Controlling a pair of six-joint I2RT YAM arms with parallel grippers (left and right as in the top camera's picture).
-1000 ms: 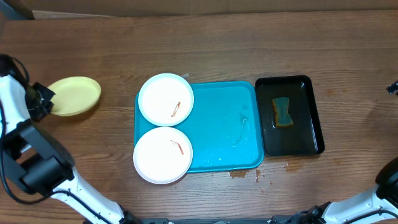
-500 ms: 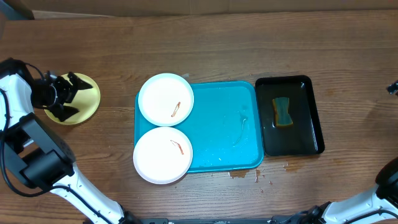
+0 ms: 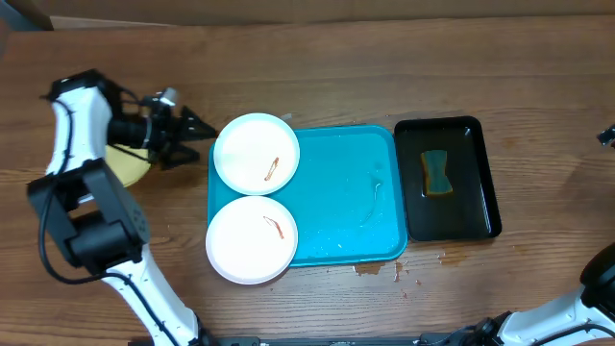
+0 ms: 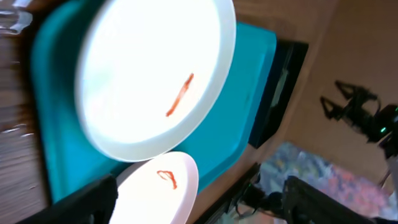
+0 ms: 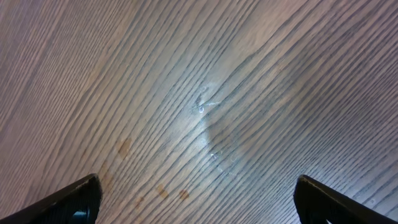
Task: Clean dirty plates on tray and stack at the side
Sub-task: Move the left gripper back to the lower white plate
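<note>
Two white plates lie on the left end of the turquoise tray (image 3: 351, 197): the far plate (image 3: 256, 154) and the near plate (image 3: 252, 239), each with a reddish smear. A pale yellow-green plate (image 3: 125, 165) rests on the table left of the tray, partly under my left arm. My left gripper (image 3: 197, 142) hovers open and empty between that plate and the tray, pointing at the far plate. Its wrist view shows the far plate (image 4: 155, 74), the near plate (image 4: 165, 193) and the tray (image 4: 245, 99) between its spread fingers (image 4: 87, 202). My right gripper (image 5: 199, 205) is open over bare wood.
A narrow black tray (image 3: 476, 216) stands right of the turquoise one, with a blue-and-yellow sponge (image 3: 437, 173) in it. Small brown spills (image 3: 370, 269) mark the table at the tray's near edge. The right arm (image 3: 606, 135) shows only at the right edge.
My left gripper laid the pale plate on the table at the left, opened, and swung right toward the tray. The right gripper has not moved.
</note>
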